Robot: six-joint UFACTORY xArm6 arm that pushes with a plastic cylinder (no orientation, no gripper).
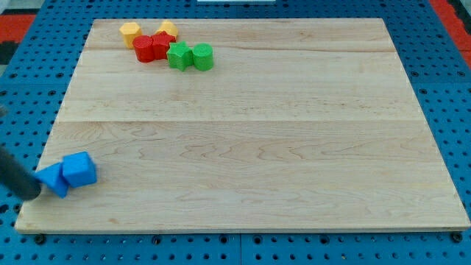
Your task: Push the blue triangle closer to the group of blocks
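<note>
The blue triangle [53, 179] lies at the board's bottom left corner, touching a blue cube [79, 169] on its right. My tip [34, 193] is at the view's lower left, right against the triangle's left side. The group of blocks sits at the view's top left: a yellow hexagon [130, 32], a yellow block [168, 30], a red cylinder [143, 49], a red star-like block [161, 45], a green star [179, 56] and a green hexagon-like block [202, 57].
The wooden board [257, 132] rests on a blue perforated table [15, 88]. The blue blocks lie close to the board's left and bottom edges.
</note>
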